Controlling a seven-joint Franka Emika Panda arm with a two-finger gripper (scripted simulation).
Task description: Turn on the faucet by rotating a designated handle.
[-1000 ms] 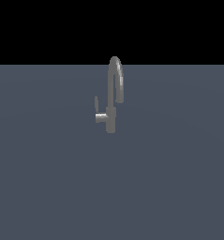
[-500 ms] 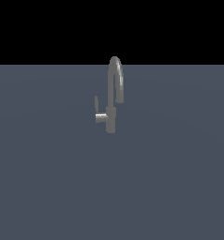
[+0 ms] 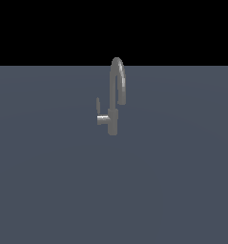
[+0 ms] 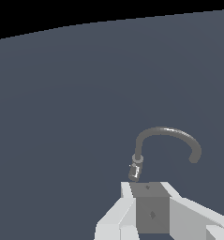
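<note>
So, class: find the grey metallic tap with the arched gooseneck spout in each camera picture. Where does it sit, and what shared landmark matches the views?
Exterior view: the grey metallic tap stands upright at centre, its thin handle on the exterior view's left.
Wrist view: the tap lies just beyond the white gripper.
Shared landmark: the arched spout.

No arm anywhere in the exterior view, so the wrist view is all we have. There, the gripper (image 4: 153,211) shows as a pale, blocky white body filling the lower middle and right of the picture, with a darker grey square face set in its middle. Angled white panels slope away on either side of that grey face. The fingertips themselves show just below the tap, but whether the jaws stand apart or together can't be told. Nothing sits between the visible parts, and the wrist behind the camera is out of sight.
</note>
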